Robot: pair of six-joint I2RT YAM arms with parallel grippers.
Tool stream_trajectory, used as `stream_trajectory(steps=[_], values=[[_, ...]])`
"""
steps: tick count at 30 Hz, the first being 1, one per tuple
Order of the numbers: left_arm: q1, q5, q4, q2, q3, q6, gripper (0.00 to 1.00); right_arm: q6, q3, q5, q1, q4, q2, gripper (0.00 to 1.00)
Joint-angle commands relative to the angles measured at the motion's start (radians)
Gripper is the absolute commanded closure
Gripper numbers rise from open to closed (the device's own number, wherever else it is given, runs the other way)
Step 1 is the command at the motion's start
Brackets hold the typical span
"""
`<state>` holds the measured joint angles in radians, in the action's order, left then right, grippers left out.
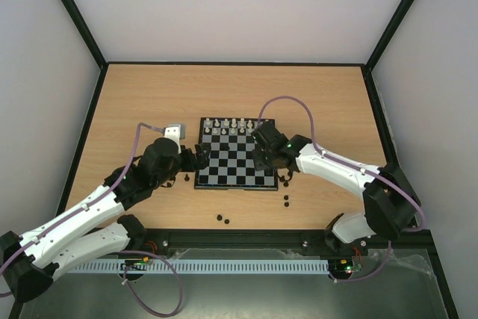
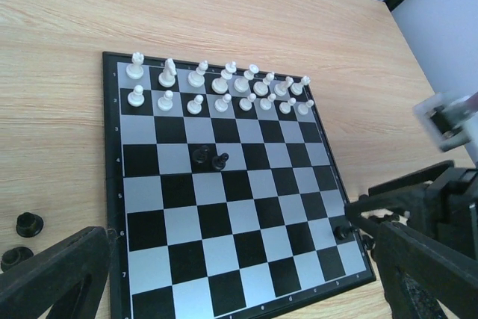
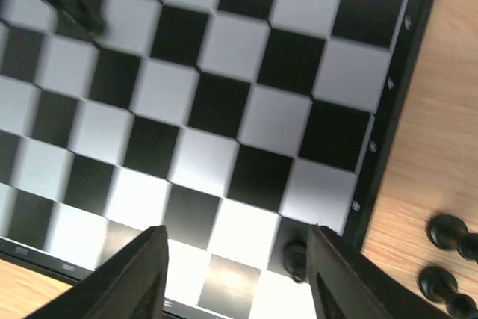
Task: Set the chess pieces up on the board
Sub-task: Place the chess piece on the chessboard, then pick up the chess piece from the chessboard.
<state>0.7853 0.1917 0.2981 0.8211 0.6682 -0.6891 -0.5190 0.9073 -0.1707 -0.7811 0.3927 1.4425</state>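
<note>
My right hand point(image 3: 237, 259) hangs low over the right edge of the board point(image 1: 224, 173). Its fingers are parted much wider than the small black piece point(image 3: 296, 255) standing free between them, just beside one finger on a square in the outermost column. My left hand point(image 1: 196, 160) is spread wide and empty just beside the board's left edge. White pieces point(image 2: 197, 76) fill the two far rows, two black pieces point(image 2: 200, 156) stand near the middle, and loose black pieces point(image 1: 220, 218) lie on the desk point(image 1: 149, 95) nearby.
</note>
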Motion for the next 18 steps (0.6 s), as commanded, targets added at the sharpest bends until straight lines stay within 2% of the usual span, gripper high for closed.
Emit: stream_trajectory(steps=[1, 5, 10, 18], values=[[0.0, 0.056, -0.01, -0.032, -0.019, -0.02, 0.0, 0.045, 0.109, 0.034, -0.005, 0.033, -0.006, 0.45], [-0.002, 0.076, -0.005, -0.091, -0.047, -0.036, 0.0, 0.078, 0.207, 0.047, -0.005, 0.024, 0.092, 0.39], [-0.001, 0.074, 0.003, -0.135, -0.065, -0.046, 0.0, 0.106, 0.332, 0.092, -0.006, 0.003, 0.257, 0.38], [-0.006, 0.083, 0.019, -0.151, -0.074, -0.038, 0.0, 0.138, 0.509, 0.124, -0.006, 0.024, 0.448, 0.48]])
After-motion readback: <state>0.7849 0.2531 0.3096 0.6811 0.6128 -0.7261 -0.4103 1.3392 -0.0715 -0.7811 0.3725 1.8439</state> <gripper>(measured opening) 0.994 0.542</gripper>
